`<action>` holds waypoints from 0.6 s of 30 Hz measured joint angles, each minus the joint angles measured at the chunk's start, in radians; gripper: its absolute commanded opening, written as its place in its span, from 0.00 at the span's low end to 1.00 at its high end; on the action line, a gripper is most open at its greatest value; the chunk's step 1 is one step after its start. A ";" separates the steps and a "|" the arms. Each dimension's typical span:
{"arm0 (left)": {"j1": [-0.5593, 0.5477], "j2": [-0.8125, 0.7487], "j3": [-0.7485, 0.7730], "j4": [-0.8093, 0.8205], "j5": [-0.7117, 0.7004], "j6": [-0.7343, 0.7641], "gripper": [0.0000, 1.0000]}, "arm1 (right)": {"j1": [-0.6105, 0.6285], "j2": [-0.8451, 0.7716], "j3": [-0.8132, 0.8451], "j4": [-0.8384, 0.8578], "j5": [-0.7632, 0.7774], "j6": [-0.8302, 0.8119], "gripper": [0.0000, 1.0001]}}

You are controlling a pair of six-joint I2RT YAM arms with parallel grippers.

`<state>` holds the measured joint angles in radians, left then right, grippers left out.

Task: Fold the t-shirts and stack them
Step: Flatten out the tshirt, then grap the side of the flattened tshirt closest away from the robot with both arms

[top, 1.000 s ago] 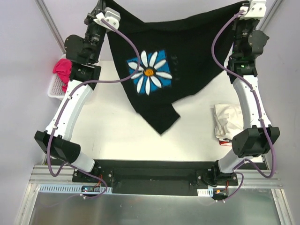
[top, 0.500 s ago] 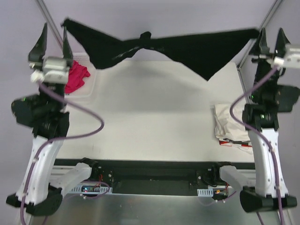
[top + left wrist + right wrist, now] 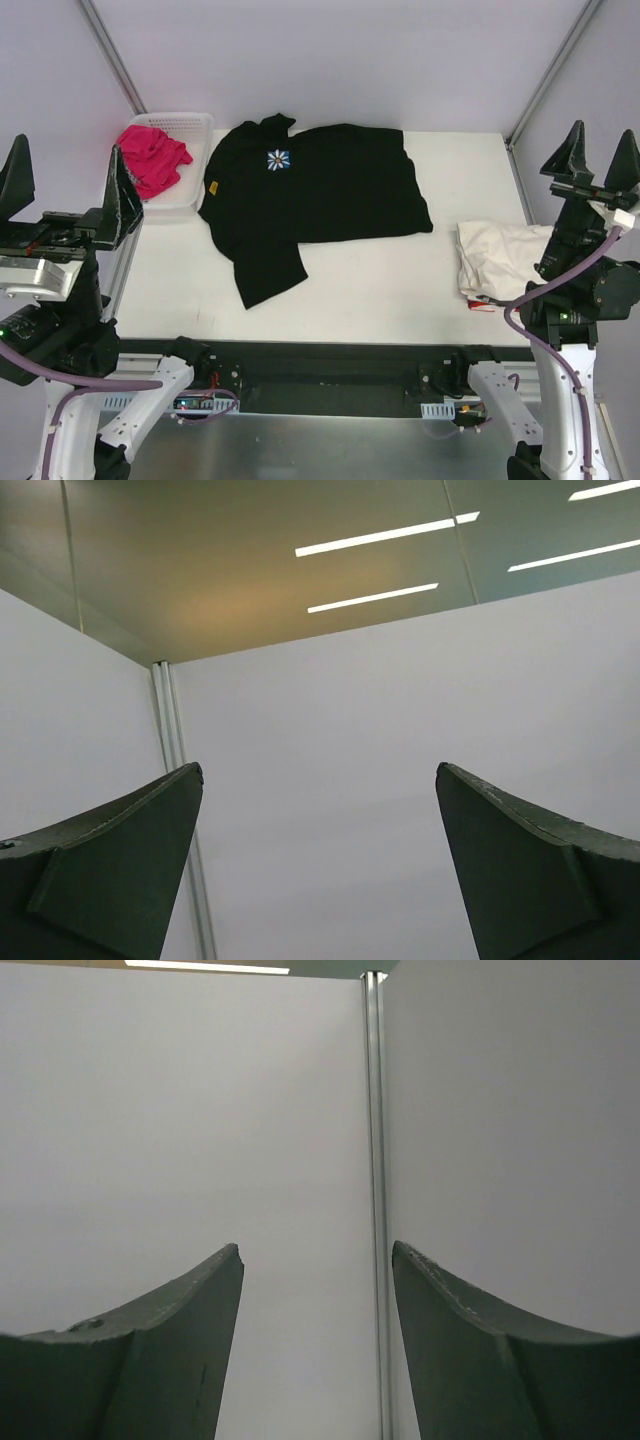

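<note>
The black t-shirt (image 3: 330,195) lies spread on the table, its small daisy patch (image 3: 278,159) near the collar and one sleeve (image 3: 265,272) pointing toward the near edge. A bright pink t-shirt (image 3: 155,160) is bunched in the white basket (image 3: 190,119) at the back left. By the right edge rests a cream t-shirt (image 3: 500,258), loosely folded. My left gripper (image 3: 68,185) is raised high at the left, open and empty. At the right, my right gripper (image 3: 598,158) is also raised, open and empty. Both wrist views show only walls between the left gripper (image 3: 318,768) and the right gripper (image 3: 316,1248).
Grey enclosure walls and metal corner posts (image 3: 112,55) (image 3: 552,70) surround the table. A red item (image 3: 487,303) peeks from under the cream t-shirt. The arm bases sit on the black bar (image 3: 330,370) at the near edge.
Both grippers let go of the black t-shirt, which dropped from the air onto the table. Both arms swung outward and toward the near edge, jaws opening.
</note>
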<state>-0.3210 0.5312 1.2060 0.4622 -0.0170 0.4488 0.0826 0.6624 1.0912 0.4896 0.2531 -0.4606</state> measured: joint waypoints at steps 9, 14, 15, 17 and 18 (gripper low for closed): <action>0.000 0.063 -0.045 -0.021 -0.054 -0.140 0.99 | 0.000 0.102 0.085 -0.196 0.039 0.105 0.61; 0.000 0.143 -0.183 -0.113 -0.079 -0.316 0.99 | 0.000 0.197 0.088 -0.336 -0.014 0.209 0.59; 0.000 0.161 -0.222 -0.136 -0.079 -0.364 0.99 | 0.000 0.222 0.085 -0.363 -0.032 0.230 0.59; 0.000 0.192 -0.299 -0.197 -0.069 -0.452 0.99 | 0.000 0.262 0.072 -0.404 -0.072 0.270 0.57; 0.000 0.201 -0.333 -0.223 -0.062 -0.488 0.99 | 0.000 0.282 0.063 -0.428 -0.099 0.293 0.57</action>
<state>-0.3214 0.7319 0.8730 0.2394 -0.0788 -0.0395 0.0822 0.9447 1.1542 0.0612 0.1543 -0.1673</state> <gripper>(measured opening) 0.991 0.586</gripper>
